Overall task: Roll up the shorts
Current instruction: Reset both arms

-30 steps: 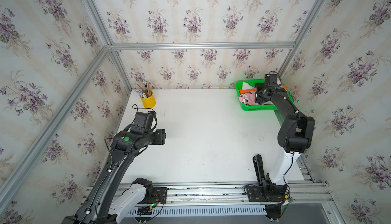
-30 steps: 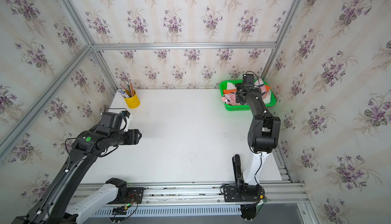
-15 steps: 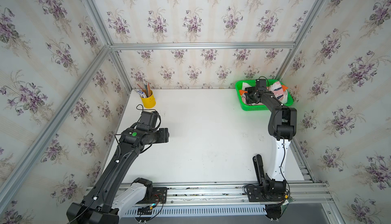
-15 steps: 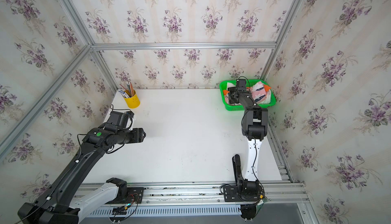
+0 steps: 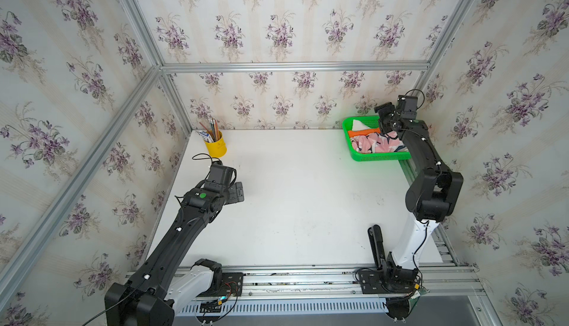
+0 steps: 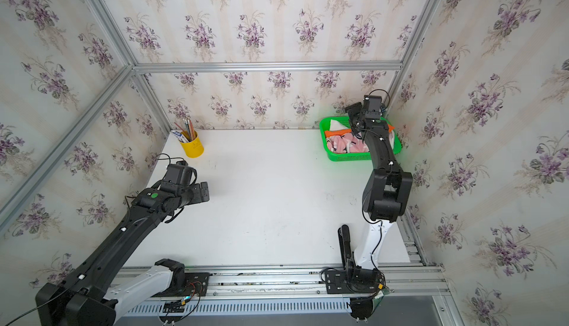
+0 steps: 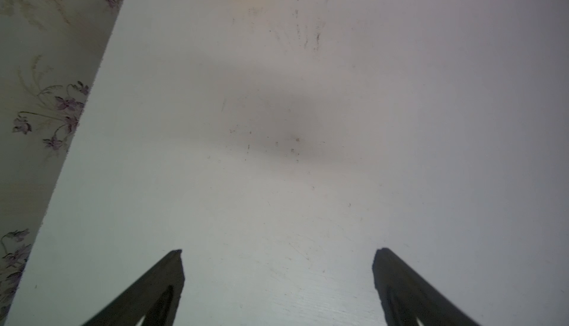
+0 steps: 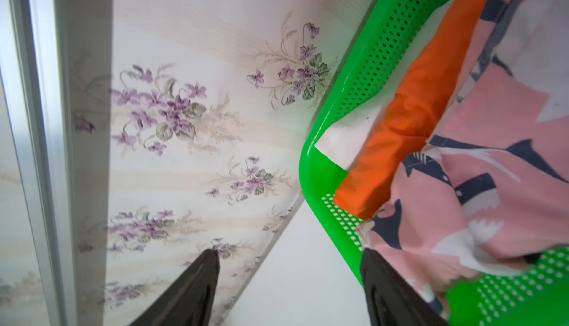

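The pink shorts [image 5: 377, 146] are seen heaped in the front of a green basket [image 5: 380, 156], which is set at the far right corner of the table [image 5: 308, 201]. The orange shorts [image 5: 363, 131] are laid behind them, and the white shorts [image 5: 358, 124] are tucked against the basket's back wall. The orange pair has been rolled, the pink pair has not. The right gripper [image 8: 289, 250] is held over the basket's back corner, by the white shorts, with its jaws spread wide and nothing between them; whether a finger touches the rim cannot be told. The left gripper [image 7: 279, 250] is held above bare table on the left side, well apart from the basket, its jaws likewise wide and empty. A yellow cup [image 5: 218, 148] of pencils [image 5: 212, 125] is stood at the far left corner.
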`<move>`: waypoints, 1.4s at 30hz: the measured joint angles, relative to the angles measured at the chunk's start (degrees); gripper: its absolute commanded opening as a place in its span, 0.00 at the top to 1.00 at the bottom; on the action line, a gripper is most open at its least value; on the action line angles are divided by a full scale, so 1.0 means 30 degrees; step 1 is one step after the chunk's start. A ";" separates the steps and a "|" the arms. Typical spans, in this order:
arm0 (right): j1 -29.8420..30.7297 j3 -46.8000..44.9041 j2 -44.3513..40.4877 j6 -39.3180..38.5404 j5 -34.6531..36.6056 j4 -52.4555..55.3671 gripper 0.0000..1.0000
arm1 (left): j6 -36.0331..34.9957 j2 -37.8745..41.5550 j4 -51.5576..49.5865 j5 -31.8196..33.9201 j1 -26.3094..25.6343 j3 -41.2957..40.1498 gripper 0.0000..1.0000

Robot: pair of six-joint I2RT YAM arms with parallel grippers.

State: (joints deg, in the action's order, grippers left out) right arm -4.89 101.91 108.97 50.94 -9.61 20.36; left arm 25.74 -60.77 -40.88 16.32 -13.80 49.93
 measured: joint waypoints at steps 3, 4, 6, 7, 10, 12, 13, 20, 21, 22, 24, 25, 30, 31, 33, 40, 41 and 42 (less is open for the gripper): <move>0.0036 -0.3745 -0.2652 -0.3366 0.1166 -0.0022 0.13 | 0.0044 -0.0583 0.1370 0.2499 0.0022 -0.0758 0.01; -0.0007 -0.5391 -0.3723 -0.4561 0.1800 -0.0350 0.11 | 0.0022 -0.0823 0.2076 0.3446 0.0022 -0.1166 0.01; -0.0044 -0.8925 -0.5923 -0.6710 0.2994 -0.1362 0.10 | -0.0495 -0.1370 0.3468 0.4925 0.0022 -0.2018 0.01; -0.0036 -1.1023 -0.7140 -0.7708 0.3657 -0.2149 0.11 | -0.0954 -0.1705 0.4364 0.5581 0.0036 -0.2477 0.01; 0.0015 -1.7478 -1.0295 -0.9989 0.5253 -0.5515 0.08 | -0.2637 -0.2659 0.7147 0.6739 0.0095 -0.3650 0.01; 0.0015 -2.1260 -1.1526 -1.1081 0.6084 -0.7956 0.08 | -0.3832 -0.3242 0.9187 0.6907 0.0270 -0.4342 0.01; 0.0000 -2.2972 -1.1912 -1.1511 0.6470 -0.9194 0.08 | -0.4437 -0.3504 1.0426 0.6827 0.0437 -0.4750 0.01; 0.0124 -2.9332 -1.2633 -1.3231 0.7031 -1.8207 0.00 | -0.6710 -0.4998 1.7333 0.3592 0.3009 -0.6914 0.01; 0.0124 -2.9725 -1.2568 -1.3486 0.7002 -1.9708 0.00 | -0.6863 -0.5071 1.8076 0.3067 0.3373 -0.6994 0.01; 0.0124 -3.0017 -1.2320 -1.3493 0.6798 -2.1128 0.00 | -0.6936 -0.5136 1.9037 0.2426 0.3818 -0.7147 0.01; 0.0160 -3.0316 -1.1242 -1.3559 0.5945 -2.3620 0.00 | -0.6936 -0.5406 2.0473 0.1224 0.4663 -0.7424 0.01; 0.0262 -3.0257 -1.0440 -1.3690 0.5544 -2.4691 0.00 | -0.6856 -0.5770 2.1289 0.0372 0.5217 -0.7526 0.01; 0.1013 -2.9492 -0.8561 -1.4768 0.3832 -2.7540 0.00 | -0.6914 -0.6521 2.2804 -0.2382 0.5544 -0.7388 0.01; 0.1268 -2.9580 -0.7956 -1.5118 0.3701 -2.8407 0.00 | -0.7169 -0.6666 2.3627 -0.2718 0.5289 -0.7657 0.01; 0.1639 -2.9784 -0.7191 -1.5628 0.3308 -2.9092 0.00 | -0.7686 -0.7723 2.6002 -0.3271 0.4838 -0.8502 0.01; 0.1807 -2.9682 -0.7067 -1.6473 0.2841 -2.9995 0.00 | -0.8757 -0.8488 2.7263 -0.4065 0.4350 -0.8539 0.01; 0.1851 -2.9682 -0.7067 -1.6487 0.2841 -3.0068 0.00 | -0.8808 -0.8488 2.7423 -0.4080 0.4335 -0.8539 0.01; 0.1916 -2.9696 -0.7060 -1.6546 0.2849 -3.0141 0.00 | -0.8823 -0.8473 2.7416 -0.4160 0.4328 -0.8531 0.01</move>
State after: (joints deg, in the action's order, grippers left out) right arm 0.86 12.82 87.79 1.30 -1.06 -70.06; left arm -0.73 -86.19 41.36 3.84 -0.82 24.34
